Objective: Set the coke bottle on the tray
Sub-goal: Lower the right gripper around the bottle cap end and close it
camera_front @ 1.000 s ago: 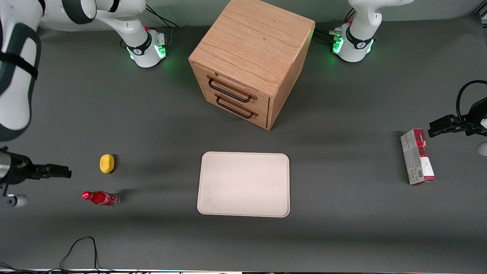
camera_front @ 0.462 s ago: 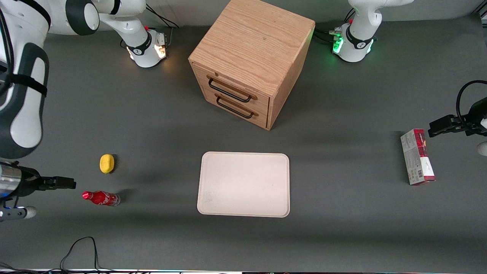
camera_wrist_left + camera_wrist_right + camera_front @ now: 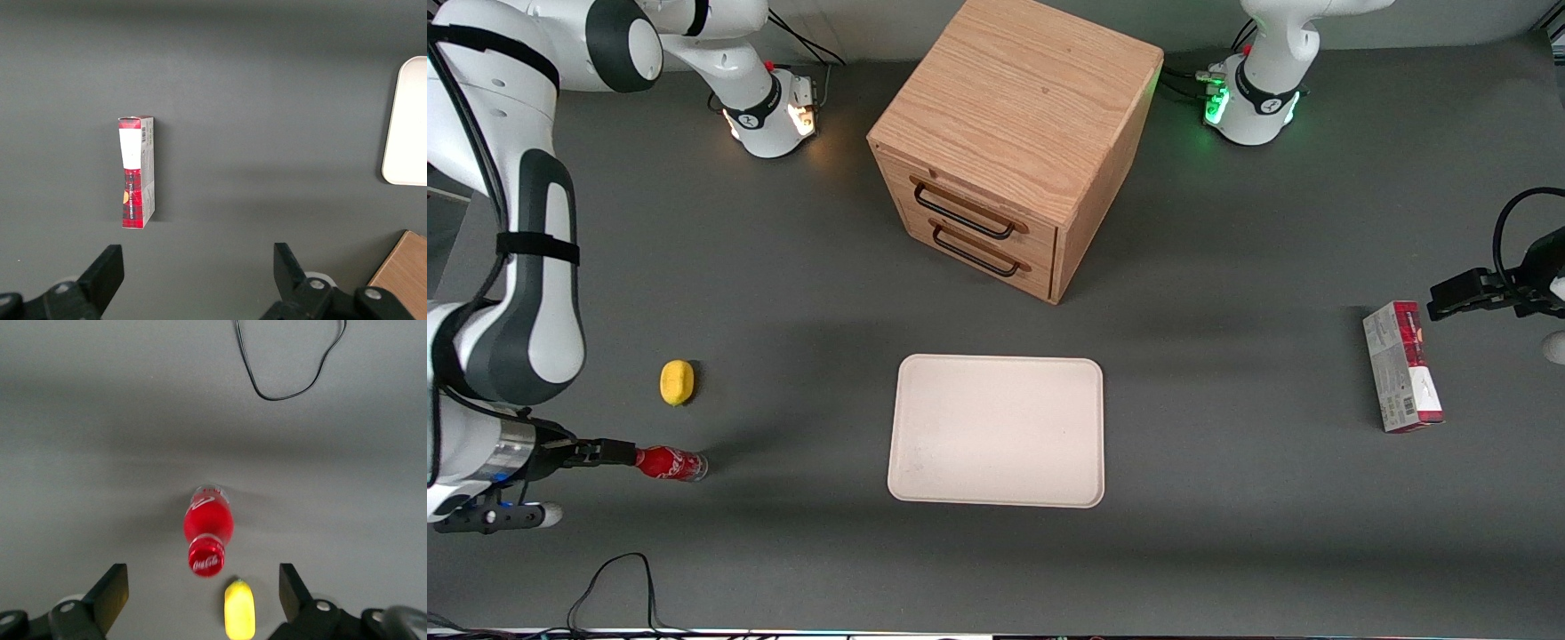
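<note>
gripper (image 3: 618,452): hovering above the bottle's cap end, fingers spread wide, holding nothing | bottle (image 3: 670,464): standing on the table, nearer the camera than the lemon (image 3: 677,382) | tray (image 3: 996,431): well apart, toward the parked arm | next: likely descending straight down.

We see a wooden cabinet (image 3: 1014,142) standing on the grey worktop (image 3: 1227,533), its two drawers shut, each with a dark handle; a yellow lemon (image 3: 677,382) lies toward the working arm's end; a red-and-white carton (image 3: 1401,366) lies flat toward the parked arm's end; a black cable (image 3: 609,582) loops at the worktop's near edge.
</note>
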